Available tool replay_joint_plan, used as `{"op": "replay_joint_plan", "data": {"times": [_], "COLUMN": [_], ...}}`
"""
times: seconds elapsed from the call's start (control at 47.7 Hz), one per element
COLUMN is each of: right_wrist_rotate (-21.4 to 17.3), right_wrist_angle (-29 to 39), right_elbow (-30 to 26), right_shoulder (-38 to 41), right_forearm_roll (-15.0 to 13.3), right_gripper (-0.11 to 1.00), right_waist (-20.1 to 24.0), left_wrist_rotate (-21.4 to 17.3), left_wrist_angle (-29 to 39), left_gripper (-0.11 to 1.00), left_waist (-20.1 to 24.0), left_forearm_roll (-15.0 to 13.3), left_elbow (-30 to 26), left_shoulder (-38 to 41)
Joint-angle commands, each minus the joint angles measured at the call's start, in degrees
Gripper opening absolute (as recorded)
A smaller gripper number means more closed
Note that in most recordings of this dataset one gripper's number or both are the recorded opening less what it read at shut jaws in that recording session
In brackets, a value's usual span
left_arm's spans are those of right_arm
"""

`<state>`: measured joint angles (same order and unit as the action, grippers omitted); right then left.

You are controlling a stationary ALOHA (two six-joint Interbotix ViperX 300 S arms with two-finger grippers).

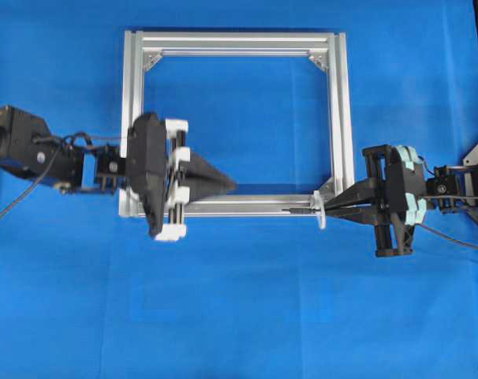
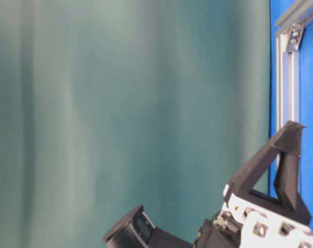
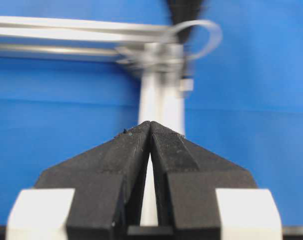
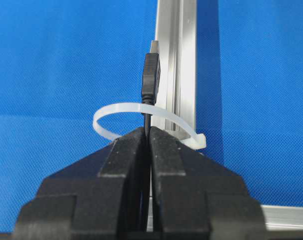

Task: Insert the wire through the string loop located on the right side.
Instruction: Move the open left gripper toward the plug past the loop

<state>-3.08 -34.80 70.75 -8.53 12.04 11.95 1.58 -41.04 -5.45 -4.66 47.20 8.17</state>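
My right gripper is shut on the thin black wire. Its black plug with a silvery tip sticks out past the fingertips. The wire runs through the white string loop, which is fixed to the near rail of the aluminium frame by its right corner. The plug lies just beyond the loop, along the rail. My left gripper is shut with nothing in it, over the frame's near-left part. In the left wrist view the string loop shows blurred, far ahead.
The square aluminium frame lies flat on the blue cloth, with triangular brackets in its corners. Its rail shows in the table-level view behind the left gripper's fingers. Blue cloth stretches in front of the frame.
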Motion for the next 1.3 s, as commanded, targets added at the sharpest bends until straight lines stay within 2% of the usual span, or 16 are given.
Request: {"op": "replay_joint_plan", "data": {"times": [0.0,0.126,0.398,0.65,0.838,0.922,1.278], "right_wrist_rotate": [0.09,0.09,0.09,0.09,0.09,0.09,0.09], "right_wrist_angle": [-0.62,-0.7,-0.62,-0.62,-0.62,-0.62,-0.62], "right_elbow": [-0.88,-0.79,-0.88,-0.88,-0.97,-0.97,-0.97], "right_shoulder": [-0.35,-0.44,-0.44,-0.44,-0.44,-0.35,-0.35], "right_forearm_roll": [-0.09,-0.09,-0.09,-0.09,-0.09,-0.09,-0.09], "right_gripper": [-0.04,-0.04,-0.04,-0.04,-0.04,-0.04,-0.04], "right_waist": [-0.09,-0.09,-0.09,-0.09,-0.09,-0.09,-0.09], "left_wrist_rotate": [1.23,2.99,2.99,2.37,2.11,2.11,2.11], "left_wrist_angle": [-0.53,-0.26,0.35,6.24,13.45,15.38,16.61], "left_gripper": [0.02,0.02,0.02,0.02,0.02,0.02,0.02], "left_waist": [-1.85,-2.55,-2.55,-1.23,-0.62,-0.26,-0.09], "left_forearm_roll": [0.0,0.0,0.0,0.0,0.0,0.0,0.09], "left_elbow": [-1.32,-1.14,-3.69,-13.27,-21.62,-23.64,-24.43], "left_shoulder": [-1.85,-1.76,-0.7,3.96,7.29,8.17,8.79]}}
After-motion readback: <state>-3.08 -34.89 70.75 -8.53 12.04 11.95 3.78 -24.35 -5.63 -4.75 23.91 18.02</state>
